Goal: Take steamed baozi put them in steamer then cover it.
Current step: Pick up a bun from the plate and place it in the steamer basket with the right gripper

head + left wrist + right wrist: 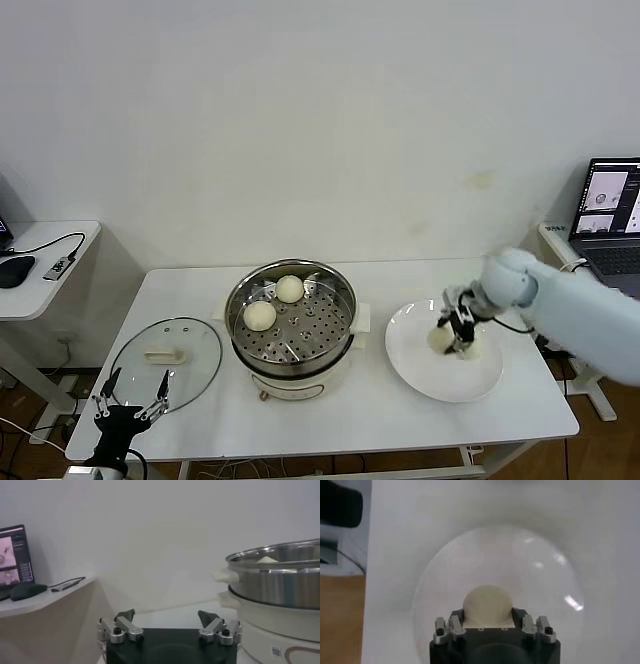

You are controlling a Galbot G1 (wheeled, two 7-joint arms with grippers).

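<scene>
- Baozi: 2 buns sit on the perforated tray inside the steamer (pixel 291 327), one (pixel 290 289) toward 12 o'clock of the tray, the other (pixel 260 316) toward 9 o'clock, close together without clearly touching.
- 2 more baozi are at the white plate (pixel 445 378), at 3 o'clock from the steamer on the bench (pixel 400 425); one lies on the plate, the other is held lifted above it.
- Of these, one bun (pixel 441 339) is held by the right hand (pixel 459 334), which comes in from the 3 o'clock side; in the right wrist view the hand (pixel 488 624) is closed on this cream bun (pixel 487 605), a finger (pixel 519 616) pressed against each side, with the plate (pixel 540 580) beneath.
- Its neighbour (pixel 474 349) lies on the plate below, partly hidden by the fingers.
- Cover (pixel 166 352): the glass lid with its white handle lies flat on the bench at 9 o'clock from the steamer, near its base.
- Left hand (pixel 131 406) hovers at the bench's near edge, at 6 o'clock from the cover, fingers spread wide and holding nothing; the left wrist view shows its open fingers (pixel 125 615) with the steamer (pixel 280 580) off to one side.
- A side desk (pixel 45 270) at 9 o'clock carries a mouse (pixel 15 268) and a cable; a laptop (pixel 610 225) stands at 3 o'clock.
</scene>
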